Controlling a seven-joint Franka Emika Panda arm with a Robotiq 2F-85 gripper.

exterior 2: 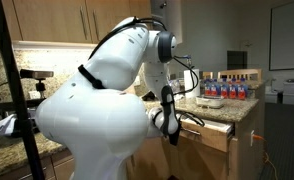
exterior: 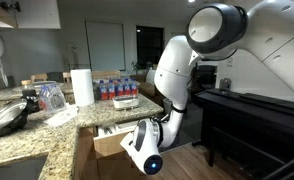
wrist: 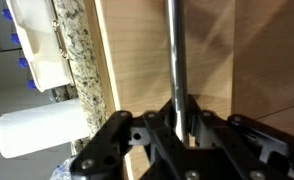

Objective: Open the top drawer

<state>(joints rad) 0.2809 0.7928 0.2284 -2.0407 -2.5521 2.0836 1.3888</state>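
Observation:
The top drawer is a light-brown wood front [wrist: 132, 70] with a silver bar handle [wrist: 174, 45] that runs up the wrist view. My gripper [wrist: 177, 125] is shut on that handle, with a black finger on each side of the bar. In both exterior views the drawer [exterior: 109, 143] [exterior 2: 215, 131] stands partly pulled out from under the granite countertop [exterior: 57, 135], and a strip of pale interior [exterior: 113, 130] shows. The gripper [exterior: 140, 136] [exterior 2: 173, 124] is at the drawer's front. The arm hides only part of the drawer front in both exterior views.
On the counter stand a paper towel roll [exterior: 82, 85], a pack of water bottles [exterior: 117, 92] [exterior 2: 232, 88] and a dark pan [exterior: 7, 118]. A black piano [exterior: 252, 108] stands beside the arm. A tripod [exterior 2: 27, 110] stands by the counter. The granite edge [wrist: 82, 60] borders the drawer.

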